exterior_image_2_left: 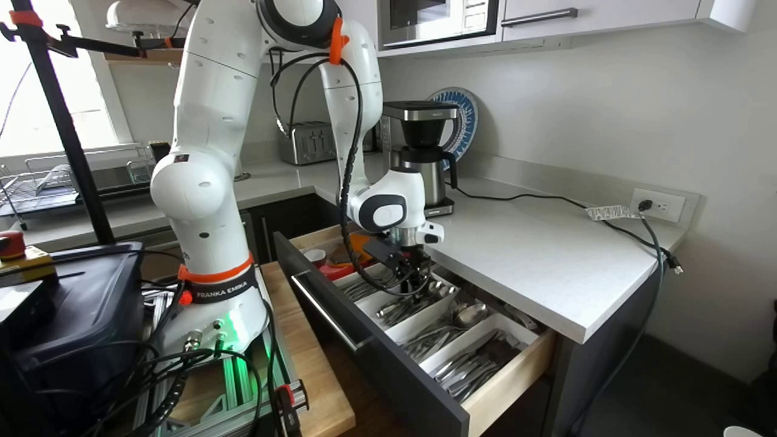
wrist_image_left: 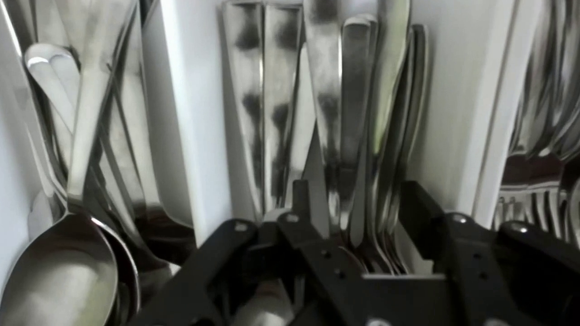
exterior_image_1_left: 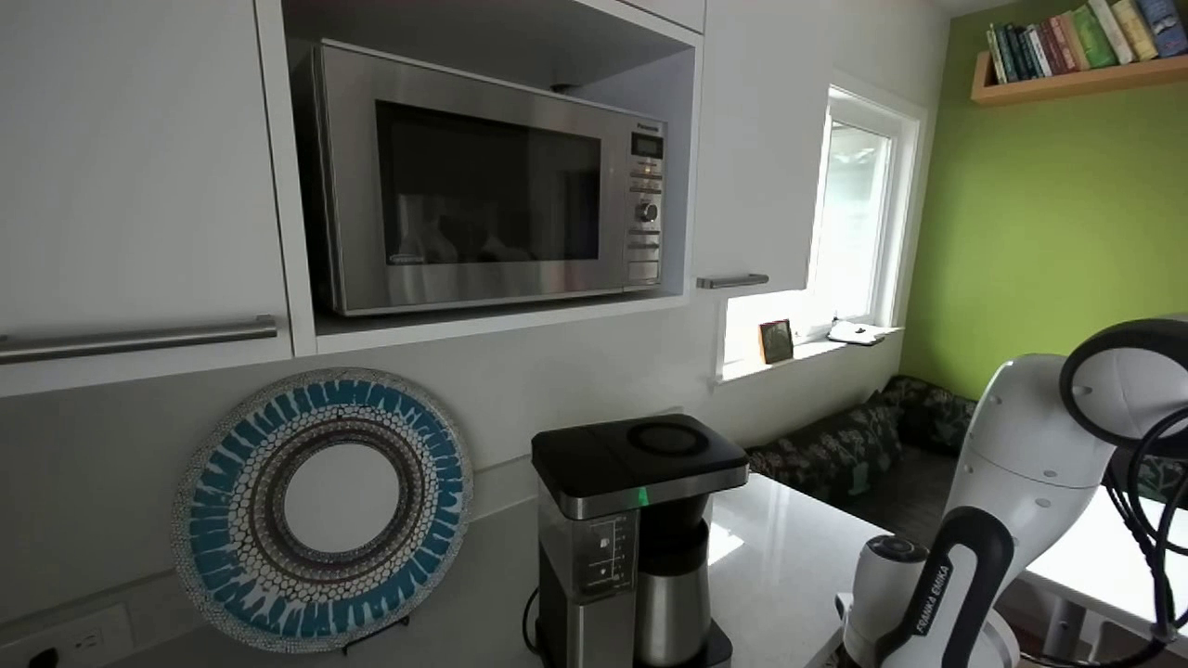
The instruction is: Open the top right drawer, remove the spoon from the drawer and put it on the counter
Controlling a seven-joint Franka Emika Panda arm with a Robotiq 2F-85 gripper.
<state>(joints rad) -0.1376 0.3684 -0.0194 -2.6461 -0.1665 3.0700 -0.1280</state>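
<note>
Your drawer (exterior_image_2_left: 516,381) sits pulled out past the front edge of the bench (exterior_image_2_left: 528,237), presumably so the fingers (wrist_image_left: 421,222), parted to straddle handles (wrist_image_left: 355,77) with no grip visible, can reach the spoons (exterior_image_2_left: 447,291) lying towards that edge, though you cannot tell which one is wanted.

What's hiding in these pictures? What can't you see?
Wrist view: some lower ends of the middle cutlery, behind the black gripper.
In an exterior view: the back of the drawer, under the counter.
In an exterior view: the inside of the microwave, behind dark glass.
In an exterior view: titles on the books, too small to read.
In an exterior view: the lower end of the arm, cut off by the bottom edge.
</note>
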